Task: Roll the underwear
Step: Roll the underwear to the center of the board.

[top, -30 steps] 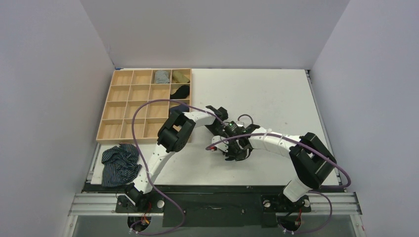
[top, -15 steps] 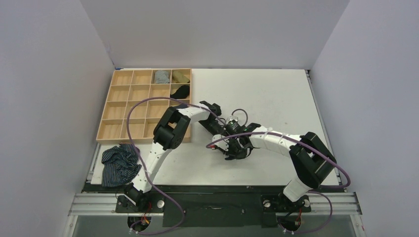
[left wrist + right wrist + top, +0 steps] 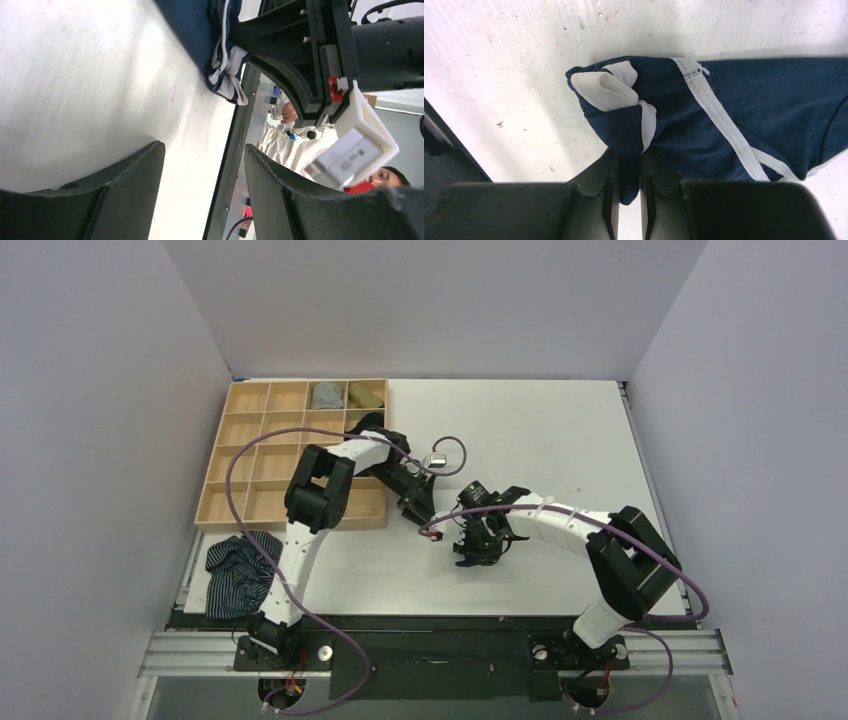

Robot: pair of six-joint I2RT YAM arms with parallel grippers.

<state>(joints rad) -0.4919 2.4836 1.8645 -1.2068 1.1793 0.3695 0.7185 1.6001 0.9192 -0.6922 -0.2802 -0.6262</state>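
The underwear [image 3: 734, 105] is navy blue with a white waistband and white trim, and it lies crumpled on the white table. My right gripper [image 3: 628, 170] is shut on a bunched fold at its left end. In the top view my right gripper [image 3: 478, 545] covers most of the fabric. In the left wrist view the underwear [image 3: 200, 25] shows at the top, pinched by the right gripper's black fingers [image 3: 280, 45]. My left gripper [image 3: 202, 165] is open and empty, a short way from the fabric. In the top view the left gripper [image 3: 418, 502] sits just left of the right one.
A wooden compartment tray [image 3: 240, 470] stands at the back left, holding a grey roll [image 3: 327, 395], an olive roll [image 3: 365, 393] and a black sock roll [image 3: 365, 425]. A striped blue-and-white garment [image 3: 240, 570] lies at the table's near left corner.
My left arm has swung left toward the tray, and its gripper has drawn back from the right gripper and turned. The right gripper has stayed shut on the underwear.
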